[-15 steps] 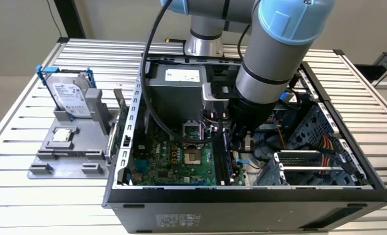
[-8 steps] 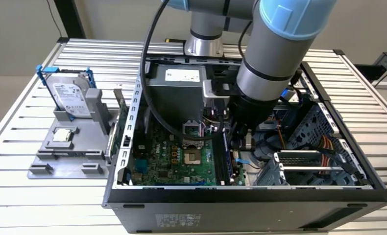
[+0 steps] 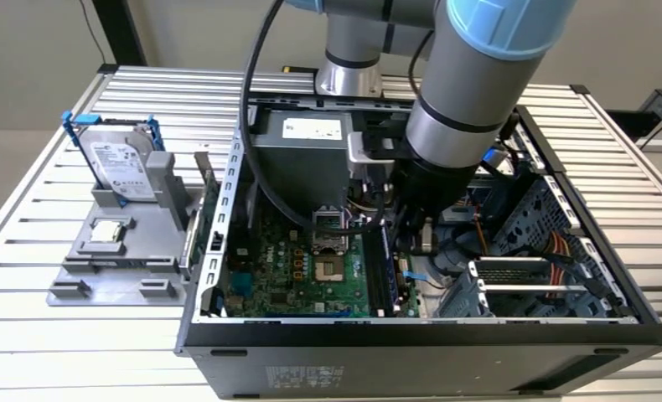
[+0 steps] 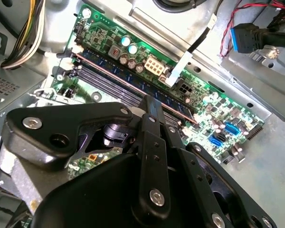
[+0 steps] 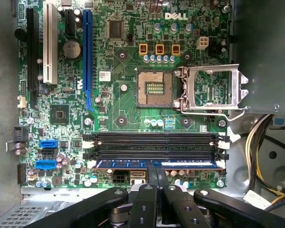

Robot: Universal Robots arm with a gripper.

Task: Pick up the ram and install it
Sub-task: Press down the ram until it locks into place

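On the exterior view's left, a hard drive (image 3: 121, 163) is seen standing in a grey holder (image 3: 119, 260) on the slatted surface (image 3: 40, 209). At the centre, an open computer case (image 3: 421, 335) is seen with the green board (image 3: 297, 268) inside, and the arm is reached down into it. In the first wrist view, the ram (image 5: 156, 164) is seated in the slot nearest the pincer (image 5: 157, 187), beside empty black slots (image 5: 154, 142). The pincer is closed at the ram's upper edge, fingers (image 5: 168, 190) pressed together with nothing between them
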